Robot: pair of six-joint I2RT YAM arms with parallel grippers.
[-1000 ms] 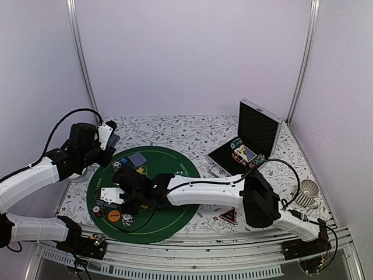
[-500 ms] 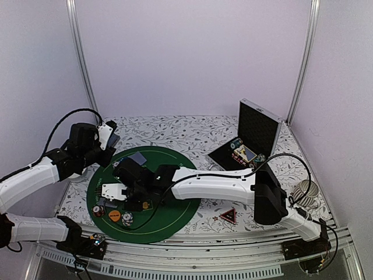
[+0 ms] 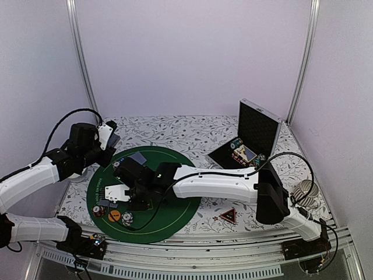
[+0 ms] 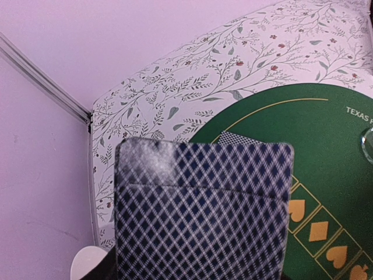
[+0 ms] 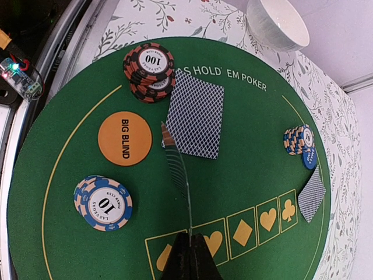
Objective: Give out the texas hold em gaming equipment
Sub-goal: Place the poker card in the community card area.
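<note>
My right gripper point(image 5: 189, 236) is shut on a playing card point(image 5: 178, 169) seen edge-on, held just above the green poker mat point(image 5: 245, 175). Around it lie a face-down card point(image 5: 195, 115), an orange "Big Blind" disc point(image 5: 125, 138), a red-black chip stack point(image 5: 149, 70) and a blue chip stack point(image 5: 103, 202). A further chip stack point(image 5: 300, 143) and another card point(image 5: 312, 195) sit farther along the mat. My left gripper point(image 3: 108, 139) hovers over the mat's far-left edge, shut on a deck of checkered-backed cards point(image 4: 201, 210) that hides its fingers. The red-black triangle token point(image 3: 228, 216) lies right of the mat.
An open black case point(image 3: 250, 140) with chips inside stands at the back right. A white ribbed cup point(image 3: 306, 192) lies near the right edge. A white rounded object point(image 5: 277, 23) sits just past the mat's left rim. Metal frame posts point(image 3: 81, 64) rise behind.
The right arm's elbow has swung to the right and the forearm has drawn back a little, while the held card stays over the mat's near-left part. The left arm has not moved.
</note>
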